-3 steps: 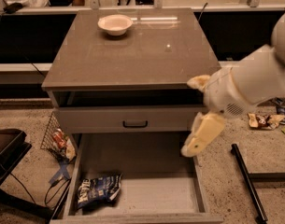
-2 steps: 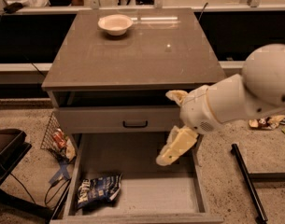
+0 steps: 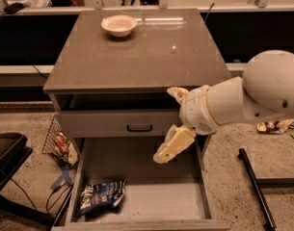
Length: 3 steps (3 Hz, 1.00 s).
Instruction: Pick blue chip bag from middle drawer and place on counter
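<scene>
The cream two-finger gripper [image 3: 165, 125] hangs over the wide grey middle drawer [image 3: 156, 196], fingers [image 3: 174, 143] spread wide and empty. The shiny blue foil chip bag [image 3: 102, 196] lies in the drawer's near left corner.

The gripper [image 3: 165, 125], jaws apart, hangs above the middle drawer [image 3: 153, 194].
</scene>
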### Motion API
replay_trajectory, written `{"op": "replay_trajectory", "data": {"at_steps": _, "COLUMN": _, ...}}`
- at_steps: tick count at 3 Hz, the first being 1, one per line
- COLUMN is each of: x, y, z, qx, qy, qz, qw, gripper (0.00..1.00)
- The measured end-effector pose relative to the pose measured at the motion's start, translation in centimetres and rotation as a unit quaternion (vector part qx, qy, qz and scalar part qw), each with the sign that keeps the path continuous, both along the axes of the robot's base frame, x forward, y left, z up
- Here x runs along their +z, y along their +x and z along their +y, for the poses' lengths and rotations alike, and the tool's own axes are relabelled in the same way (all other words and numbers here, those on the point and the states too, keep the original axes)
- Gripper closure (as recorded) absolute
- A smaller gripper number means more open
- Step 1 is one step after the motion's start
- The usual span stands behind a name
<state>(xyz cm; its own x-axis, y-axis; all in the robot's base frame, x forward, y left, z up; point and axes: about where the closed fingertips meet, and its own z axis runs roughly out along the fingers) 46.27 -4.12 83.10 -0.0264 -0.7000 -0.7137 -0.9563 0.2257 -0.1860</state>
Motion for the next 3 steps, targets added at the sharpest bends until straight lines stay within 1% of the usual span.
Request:
{"op": "replay_trajectory", "data": {"at_steps": 1, "x": -2.9, "y": 0.9, "z": 2.9, "qx": -0.008, "qy": 0.003, "qz": 0.001, "qw": 1.0, "gripper": 0.0}}
{"op": "replay_trajectory", "data": {"at_steps": 2, "x": -14.4, "y": -0.9, "z": 11.1, "qx": 0.022, "qy": -0.01, "qz": 0.051, "qw": 0.9984, "gripper": 0.0}}
{"op": "replay_trajectory", "data": {"at_steps": 3, "x": -21.5, "y": -0.9, "z": 13.7, "qx": 0.035, "qy": -0.052, "qz": 0.046, "qw": 0.997, "gripper": 0.0}}
